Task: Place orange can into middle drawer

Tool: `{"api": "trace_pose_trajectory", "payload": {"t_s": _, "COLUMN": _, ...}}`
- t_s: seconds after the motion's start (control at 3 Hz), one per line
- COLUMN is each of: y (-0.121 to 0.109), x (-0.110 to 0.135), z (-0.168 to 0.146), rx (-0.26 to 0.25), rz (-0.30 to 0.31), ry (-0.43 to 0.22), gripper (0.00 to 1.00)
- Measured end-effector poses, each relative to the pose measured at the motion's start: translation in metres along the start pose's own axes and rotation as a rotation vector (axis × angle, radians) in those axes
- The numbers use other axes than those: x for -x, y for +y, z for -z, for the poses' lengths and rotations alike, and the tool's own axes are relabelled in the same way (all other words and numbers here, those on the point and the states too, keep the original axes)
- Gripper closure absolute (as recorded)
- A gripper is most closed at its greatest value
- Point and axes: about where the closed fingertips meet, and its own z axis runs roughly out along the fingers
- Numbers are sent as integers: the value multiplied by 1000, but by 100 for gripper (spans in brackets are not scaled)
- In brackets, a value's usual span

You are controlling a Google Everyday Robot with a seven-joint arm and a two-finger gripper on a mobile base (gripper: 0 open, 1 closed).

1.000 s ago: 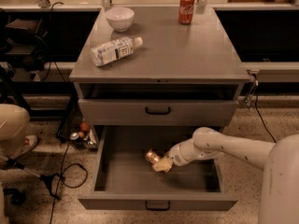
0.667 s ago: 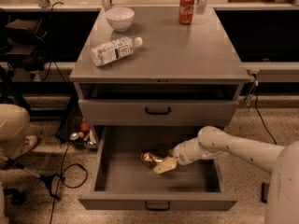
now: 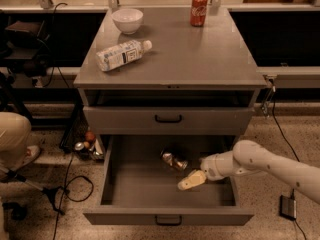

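Orange can (image 3: 174, 160) is lying on its side on the floor of the middle drawer (image 3: 135, 189), which is standing pulled well out beneath the closed drawer (image 3: 168, 119) above it. Robot's arm (image 3: 270, 163) is reaching in from the right, sloping down over the drawer's right wall with the wrist turning toward the middle. Gripper (image 3: 192, 180) is hanging low inside the drawer, just beside the can on its front-right side and seemingly not touching it. It is gripping nothing, and it is fully opened. The can is looking light and thin-walled with creased sides, so it is likely to be denting under a hard squeeze and rolling at a nudge. A gentle hold across the middle of its body is looking safest, though the can is already appearing delivered
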Motion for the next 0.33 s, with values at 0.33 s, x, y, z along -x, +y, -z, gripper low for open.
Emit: {"api": "trace_pose_trajectory", "payload": {"t_s": 0.33, "y": -11, "x": -17, "z": 60, "rx": -79, "rz": -18, "ry": -42, "gripper": 0}}
